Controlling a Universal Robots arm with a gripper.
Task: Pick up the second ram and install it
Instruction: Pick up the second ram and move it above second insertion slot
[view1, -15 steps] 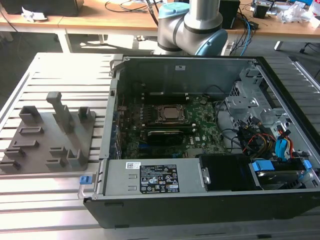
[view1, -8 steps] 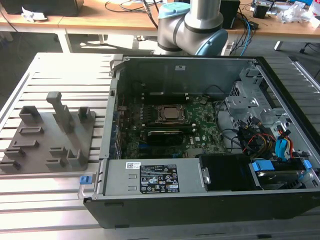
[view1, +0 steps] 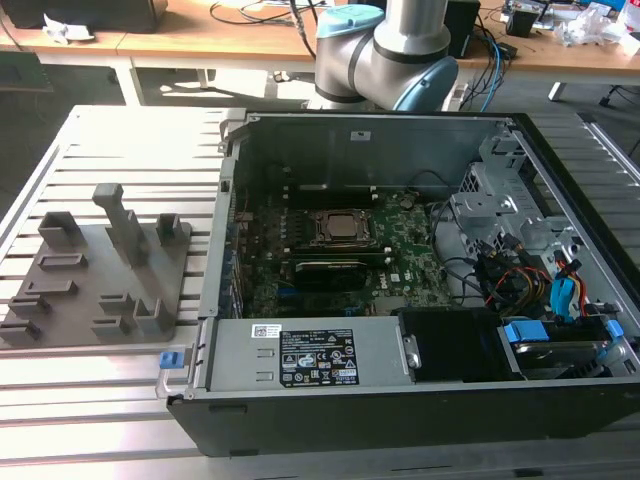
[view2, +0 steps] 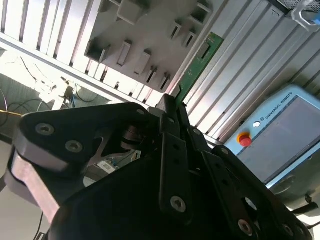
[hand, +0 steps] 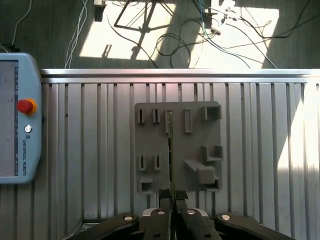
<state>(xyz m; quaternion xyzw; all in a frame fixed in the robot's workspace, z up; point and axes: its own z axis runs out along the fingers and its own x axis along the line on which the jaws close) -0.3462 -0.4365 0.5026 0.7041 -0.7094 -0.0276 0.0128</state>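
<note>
Between the fingers (hand: 164, 195) of the gripper (hand: 171, 196) sits the second ram (hand: 171, 150), pinched near its middle, its thin green length reaching out past the fingertips. Well below it lies the grey holder tray (hand: 192, 145), apart from the stick. The pick-up looks done. The install is not: the stick hangs over the tray, not over the motherboard (view1: 400, 265) inside the open computer case (view1: 380, 415) beside it.
</note>
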